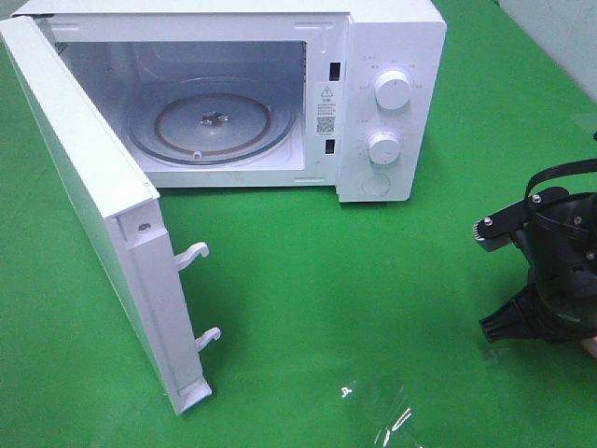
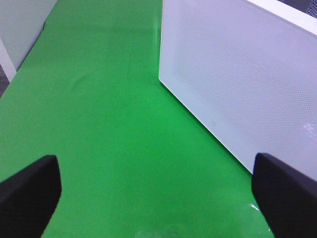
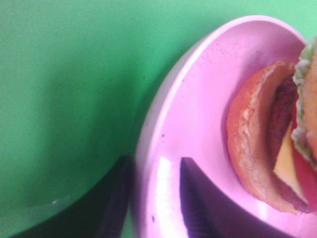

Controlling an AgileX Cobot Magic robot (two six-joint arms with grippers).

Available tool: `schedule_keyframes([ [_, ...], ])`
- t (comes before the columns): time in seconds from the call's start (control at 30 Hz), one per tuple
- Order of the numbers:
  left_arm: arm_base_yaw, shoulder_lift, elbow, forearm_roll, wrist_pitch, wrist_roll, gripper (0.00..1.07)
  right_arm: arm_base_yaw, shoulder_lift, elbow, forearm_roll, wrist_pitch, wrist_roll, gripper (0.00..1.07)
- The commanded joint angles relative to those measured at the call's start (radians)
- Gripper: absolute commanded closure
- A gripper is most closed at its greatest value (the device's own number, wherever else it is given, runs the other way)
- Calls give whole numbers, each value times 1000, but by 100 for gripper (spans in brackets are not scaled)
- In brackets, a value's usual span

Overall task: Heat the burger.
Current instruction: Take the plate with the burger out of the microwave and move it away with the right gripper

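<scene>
I see the burger lying on the pink plate, well off to the side of the microwave where my right arm hangs, out of the high camera's sight. My right end effector straddles the plate's rim, one finger over the plate, the other under it; whether it pinches the rim I cannot tell. I would firm that hold before lifting, keep the plate level so the burger does not slide, and carry it low toward the microwave's glass turntable. The microwave door stands wide open. My left end effector hangs fully spread beside that door, holding nothing
</scene>
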Motion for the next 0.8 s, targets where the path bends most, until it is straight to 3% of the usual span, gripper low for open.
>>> schedule_keyframes([
  [0.03, -7, -4, 4, -6, 1, -5, 10, 0, -11, -6, 71, -21, -46, 57],
  [0.23, -7, -4, 4, -6, 1, -5, 10, 1, -83, -6, 175, -59, -143, 55],
  [0.53, -7, -4, 4, -6, 1, -5, 10, 1, -367, -6, 481, -136, -492, 51],
  [0.57, -7, -4, 4, -6, 1, -5, 10, 1, -427, -6, 562, -143, -606, 45],
  [0.6, -7, -4, 4, -6, 1, -5, 10, 1, -427, -6, 562, -143, -606, 45],
  [0.67, -7, -4, 4, -6, 1, -5, 10, 1, -548, -6, 728, -133, -829, 30],
  [0.8, -7, -4, 4, -6, 1, -5, 10, 1, -638, -6, 855, -104, -975, 23],
])
